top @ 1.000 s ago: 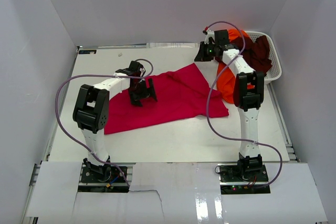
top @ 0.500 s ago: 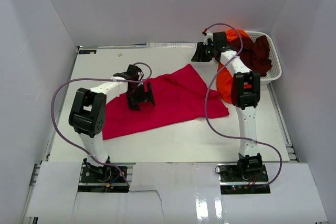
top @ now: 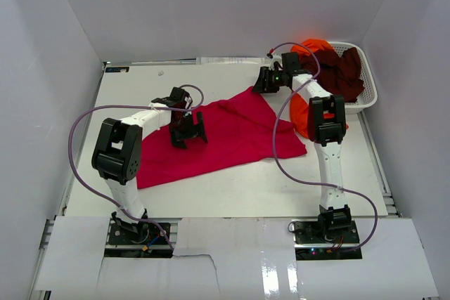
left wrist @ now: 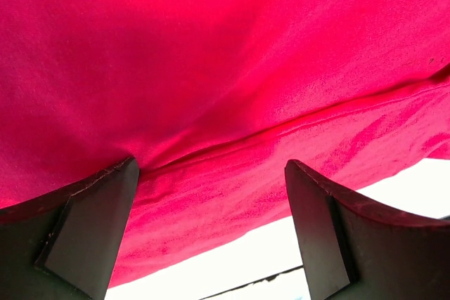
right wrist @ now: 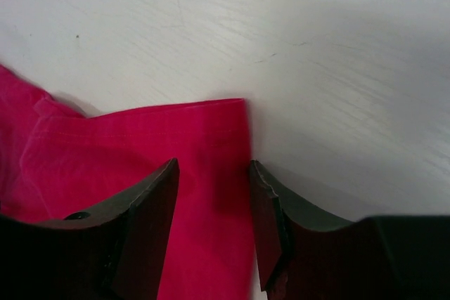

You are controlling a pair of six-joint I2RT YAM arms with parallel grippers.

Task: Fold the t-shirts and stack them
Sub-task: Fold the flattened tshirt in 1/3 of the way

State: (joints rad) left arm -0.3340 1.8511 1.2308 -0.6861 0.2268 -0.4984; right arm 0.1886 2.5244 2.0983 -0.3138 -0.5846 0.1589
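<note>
The crimson-red t-shirt [top: 225,131] lies spread across the middle of the table. My left gripper [top: 188,128] hovers open over its left half, and red cloth [left wrist: 211,68] fills that wrist view between the wide jaws [left wrist: 211,173]. My right gripper [top: 266,81] is low at the shirt's far corner [right wrist: 211,124]. Its jaws stand apart with the corner lying flat between them [right wrist: 213,173], unpinched. The orange t-shirt [top: 301,109] hangs over the basket's near side. The dark maroon t-shirt [top: 344,72] sits inside the basket.
The white mesh laundry basket [top: 367,96] stands at the back right, against the right wall. White walls close in the table on three sides. Bare tabletop [right wrist: 316,47] shows beyond the shirt's corner and along the near edge [top: 232,194].
My right gripper has opened over the red shirt's far corner, moving left and down. The corner still lies flat on the table. The left arm shifted only slightly.
</note>
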